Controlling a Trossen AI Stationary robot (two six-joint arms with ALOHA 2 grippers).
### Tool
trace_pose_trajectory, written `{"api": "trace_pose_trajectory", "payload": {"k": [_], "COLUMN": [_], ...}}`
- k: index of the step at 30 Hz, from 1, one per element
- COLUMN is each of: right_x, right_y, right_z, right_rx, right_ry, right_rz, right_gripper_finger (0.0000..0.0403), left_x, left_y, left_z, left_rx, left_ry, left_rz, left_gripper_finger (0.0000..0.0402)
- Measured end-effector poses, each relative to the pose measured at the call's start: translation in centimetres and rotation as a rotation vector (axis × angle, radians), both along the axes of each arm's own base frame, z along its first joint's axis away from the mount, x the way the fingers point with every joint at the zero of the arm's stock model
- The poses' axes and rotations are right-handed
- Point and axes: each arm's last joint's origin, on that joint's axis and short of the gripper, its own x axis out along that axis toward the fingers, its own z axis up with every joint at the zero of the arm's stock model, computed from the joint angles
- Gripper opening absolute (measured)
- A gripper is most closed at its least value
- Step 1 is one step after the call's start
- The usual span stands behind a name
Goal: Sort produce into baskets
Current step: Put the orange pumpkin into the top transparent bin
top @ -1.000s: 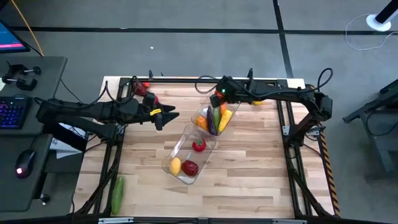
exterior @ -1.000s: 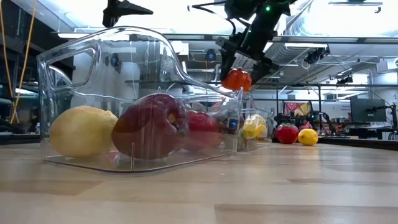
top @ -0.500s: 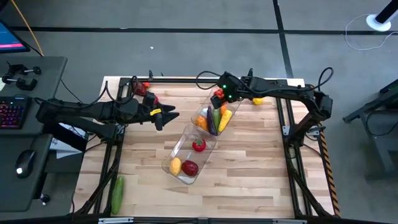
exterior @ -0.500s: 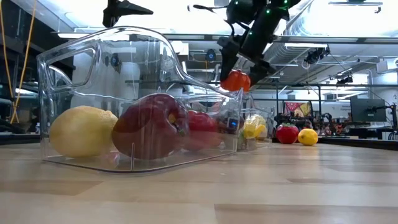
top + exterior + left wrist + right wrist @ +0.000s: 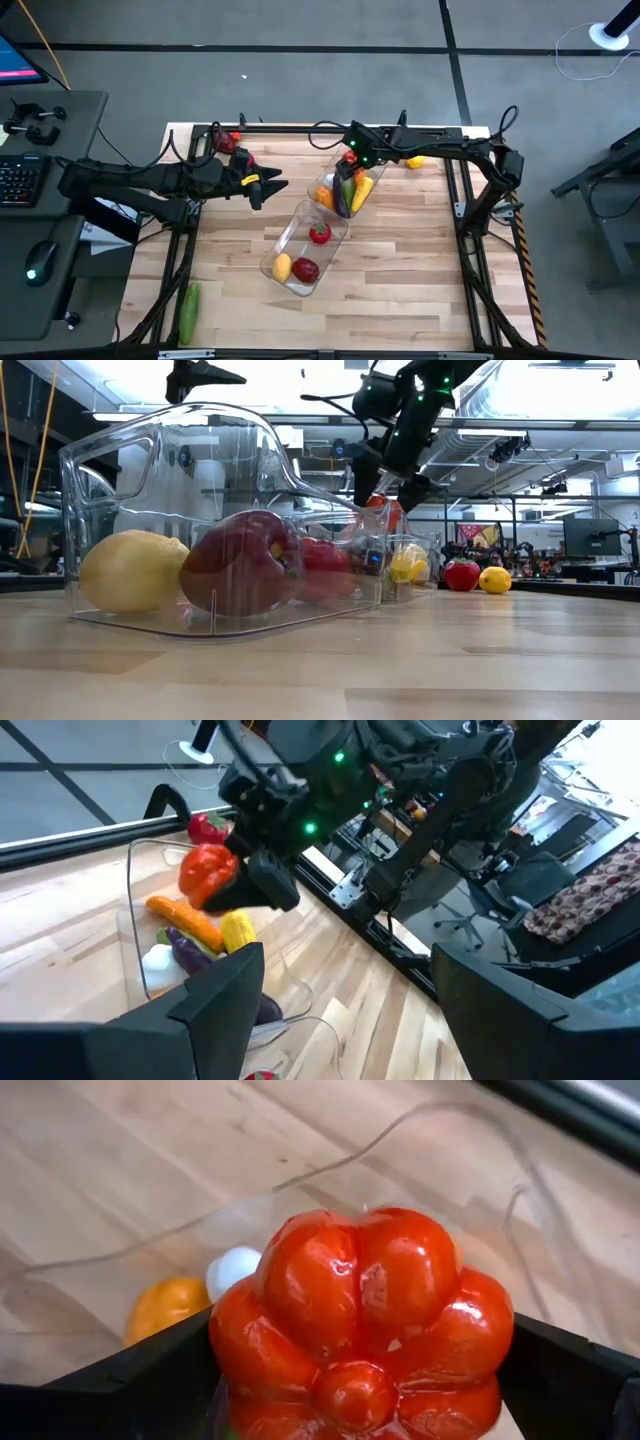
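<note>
Two clear baskets lie end to end mid-table. The far basket (image 5: 320,183) holds a carrot, an eggplant, a yellow piece and a white piece. The near basket (image 5: 284,238) holds a tomato, a lemon and a red apple. My right gripper (image 5: 350,160) holds a red bell pepper (image 5: 360,1310) just above the far basket's far end. My left gripper (image 5: 275,186) hovers open and empty to the left of the baskets, pointing toward them. My right gripper pinches the red pepper's two opposite sides (image 5: 235,1345) between its two fingers. The fingers (image 5: 272,888) slant steeply down from the table's far right. The pepper (image 5: 207,870) hangs clear of everything, over the produce in the far basket.
A green cucumber (image 5: 189,312) lies at the table's near left corner. A lemon (image 5: 414,161) sits by the far right edge, with a red piece (image 5: 461,574) beside it. More red produce (image 5: 230,141) sits at the far left. Bare wood lies right of the baskets.
My right gripper has sunk toward the far basket with the pepper, rolling its wrist. The pepper now hangs lower, level with the basket's rim. My left arm has kept still.
</note>
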Motion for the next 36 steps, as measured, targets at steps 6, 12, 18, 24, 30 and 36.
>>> {"api": "trace_pose_trajectory", "payload": {"k": [6, 12, 18, 24, 30, 36], "right_x": [-0.7, -0.6, -0.3, 0.0, 0.2, 0.1], "right_y": [-0.3, -0.6, -0.2, 0.7, 1.5, 2.1], "right_z": [1.2, 1.3, 1.2, 0.9, 0.9, 3.6], "right_rx": [-0.002, -0.060, 0.031, -0.018, -0.038, -0.145], "right_ry": [-0.035, -0.030, -0.070, -0.019, -0.004, 0.073], "right_rz": [-0.037, 0.037, 0.174, 0.220, 0.265, 0.230], "right_gripper_finger": [0.0399, 0.0399, 0.0399, 0.0399, 0.0400, 0.0400], "left_x": [0.0, 0.0, 0.0, 0.0, 0.0, 0.0], "left_y": [0.0, 0.0, 0.0, 0.0, 0.0, 0.0], "left_z": [0.0, 0.0, 0.0, 0.0, 0.0, 0.0], "left_rx": [-0.015, -0.039, -0.058, -0.065, -0.065, -0.064], "left_ry": [-0.005, -0.013, -0.019, -0.021, -0.021, -0.021], "left_rz": [0.005, 0.011, 0.014, 0.018, 0.020, 0.020], "left_gripper_finger": [0.0273, 0.0273, 0.0273, 0.0273, 0.0273, 0.0273]}}
